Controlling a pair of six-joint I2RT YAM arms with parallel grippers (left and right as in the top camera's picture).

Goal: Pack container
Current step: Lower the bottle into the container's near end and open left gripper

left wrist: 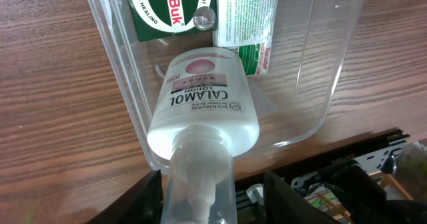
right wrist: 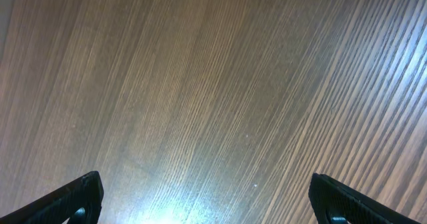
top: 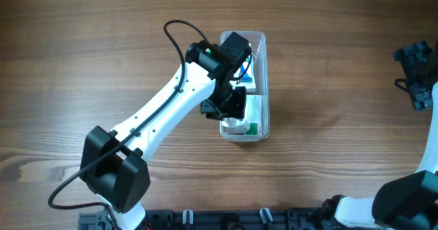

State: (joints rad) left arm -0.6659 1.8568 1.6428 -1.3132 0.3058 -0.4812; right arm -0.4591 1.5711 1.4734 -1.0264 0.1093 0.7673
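The left hand, partly open, straddles the cap of a white Calamol bottle without clearly pinching it. That bottle lies in the clear container at the middle of the counter, green-and-white boxes beyond it. Well apart, the right hand gapes wide above the wood.

clear plastic rectangular tub: contents mostly hidden under left arm | white Calamol lotion bottle: cap cropped, perhaps gripped | green-white carton: label cropped

Robotics lab bench: 2 arms mounted at wood-grain table.
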